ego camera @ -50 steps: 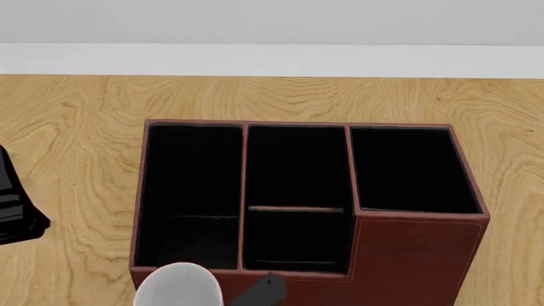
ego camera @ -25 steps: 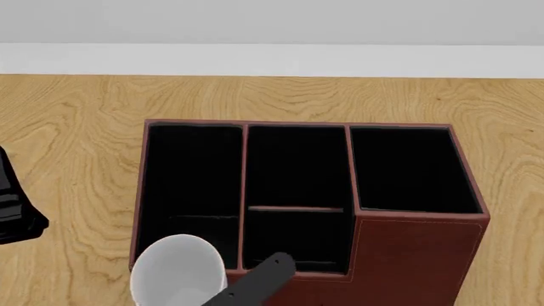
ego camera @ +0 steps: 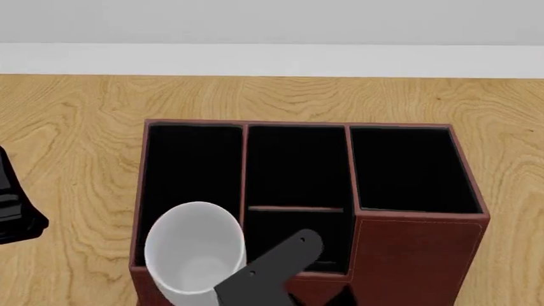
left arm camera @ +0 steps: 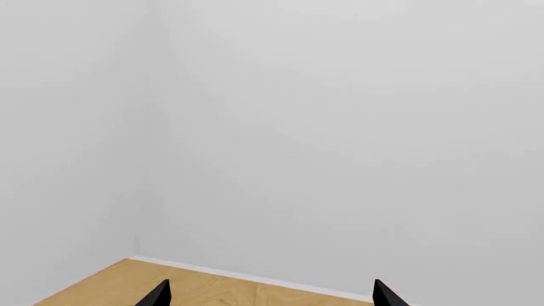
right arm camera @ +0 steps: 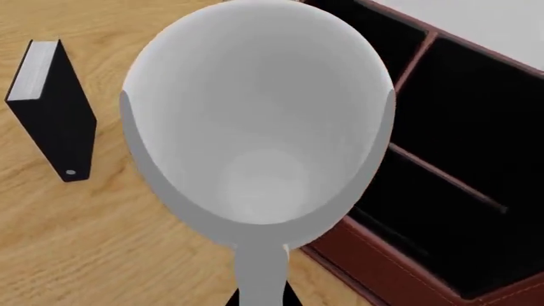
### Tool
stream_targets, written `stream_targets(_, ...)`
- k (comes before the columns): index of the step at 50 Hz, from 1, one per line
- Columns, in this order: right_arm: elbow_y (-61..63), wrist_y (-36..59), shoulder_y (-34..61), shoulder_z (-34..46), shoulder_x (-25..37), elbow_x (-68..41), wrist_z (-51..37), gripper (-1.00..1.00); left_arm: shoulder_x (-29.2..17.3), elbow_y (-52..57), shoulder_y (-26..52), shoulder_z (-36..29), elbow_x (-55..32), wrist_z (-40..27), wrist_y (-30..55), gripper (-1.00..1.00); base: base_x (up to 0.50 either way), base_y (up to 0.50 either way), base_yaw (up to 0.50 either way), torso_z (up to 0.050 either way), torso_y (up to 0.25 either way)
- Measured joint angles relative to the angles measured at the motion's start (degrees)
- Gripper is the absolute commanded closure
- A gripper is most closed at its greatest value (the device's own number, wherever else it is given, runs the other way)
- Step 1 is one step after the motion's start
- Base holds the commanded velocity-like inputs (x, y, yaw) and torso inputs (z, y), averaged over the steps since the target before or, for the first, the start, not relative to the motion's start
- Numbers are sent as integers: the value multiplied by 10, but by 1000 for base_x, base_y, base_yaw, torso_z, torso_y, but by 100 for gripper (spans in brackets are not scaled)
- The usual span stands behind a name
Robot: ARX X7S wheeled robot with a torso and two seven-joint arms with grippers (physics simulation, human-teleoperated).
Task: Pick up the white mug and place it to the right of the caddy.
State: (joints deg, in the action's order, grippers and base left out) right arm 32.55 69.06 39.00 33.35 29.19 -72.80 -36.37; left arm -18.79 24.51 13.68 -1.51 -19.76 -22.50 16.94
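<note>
Your left gripper (left arm camera: 267,296) shows only two dark fingertips (left arm camera: 158,295), spread wide with nothing between them, and beyond them a strip of wooden floor (left arm camera: 127,280) meets plain white walls (left arm camera: 340,127).

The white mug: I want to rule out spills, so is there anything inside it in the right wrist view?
No. The white mug shows a bare white interior down to its bottom, with nothing in it.

The head camera looked steeply down on the caddy (ego camera: 306,204), wall at 12 o'clock. The right wrist camera sat very close above the mug (right arm camera: 255,121), sharing mug and caddy with the head view. The left wrist camera faced a bare wall corner (left arm camera: 153,127).
</note>
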Motion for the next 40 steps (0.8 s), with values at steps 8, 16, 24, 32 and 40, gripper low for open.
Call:
stream_targets(8,8,8,14,-18,7,-32,-22,100,-1,0,0,0,-1,-2,-1,-100,0,0,0,0,0)
stream_targets(16,12,11,30,-36,15,-58,-41,100,-3,1,0,-1,-2,-3,-1,-100,0,0,0,0,1)
stream_targets(24,12,13,49,-51,21,-83,-59,100,-4,1,0,-2,-1,-5,-2,-100,0,0,0,0,0)
stream_targets(32,10,15,72,-68,28,-114,-81,100,-5,1,0,-4,0,-6,-3,-100,0,0,0,0,1)
stream_targets(40,5,18,101,-83,36,-149,-105,100,-6,0,0,-7,0,-7,-3,-100,0,0,0,0,0)
